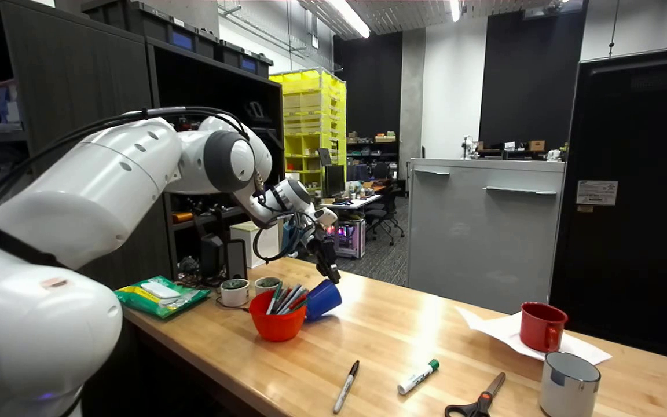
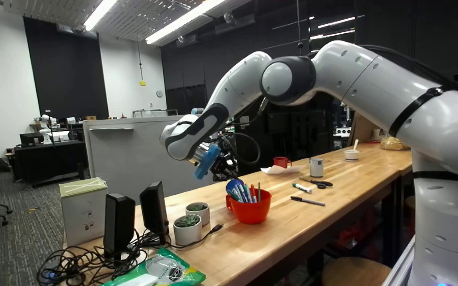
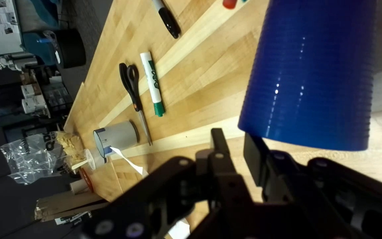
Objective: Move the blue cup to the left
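The blue cup (image 1: 324, 299) is tilted beside the red bowl of pens (image 1: 278, 324). I cannot tell whether they touch. In an exterior view the cup (image 2: 234, 184) is mostly hidden behind the bowl and pens. In the wrist view the cup (image 3: 310, 76) fills the upper right, its wide end toward my gripper (image 3: 232, 137). The gripper is partly open, with only bare wood showing between its fingers. The right fingertip is hidden at the cup's edge; whether it touches or is inside cannot be told. In an exterior view the gripper (image 1: 332, 274) is just above the cup's raised end.
A black pen (image 1: 346, 387), a green-capped marker (image 1: 418, 377) and scissors (image 1: 481, 399) lie on the wooden table. A red cup (image 1: 542, 327) on white paper and a whitish-grey cup (image 1: 570, 387) stand farther along. Potted plants (image 2: 188, 230) and speakers (image 2: 119, 224) stand near the bowl.
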You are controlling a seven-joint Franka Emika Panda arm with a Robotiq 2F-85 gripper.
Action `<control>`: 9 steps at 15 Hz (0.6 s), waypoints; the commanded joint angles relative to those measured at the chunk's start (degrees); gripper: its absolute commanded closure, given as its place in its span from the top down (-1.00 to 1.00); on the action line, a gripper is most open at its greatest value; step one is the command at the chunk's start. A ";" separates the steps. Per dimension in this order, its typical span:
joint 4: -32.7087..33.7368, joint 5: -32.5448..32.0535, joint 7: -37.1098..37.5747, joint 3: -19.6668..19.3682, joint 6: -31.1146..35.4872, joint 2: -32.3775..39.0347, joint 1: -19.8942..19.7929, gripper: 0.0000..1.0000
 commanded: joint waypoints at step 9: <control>1.99 1.71 -2.54 0.10 -1.36 0.19 0.72 0.06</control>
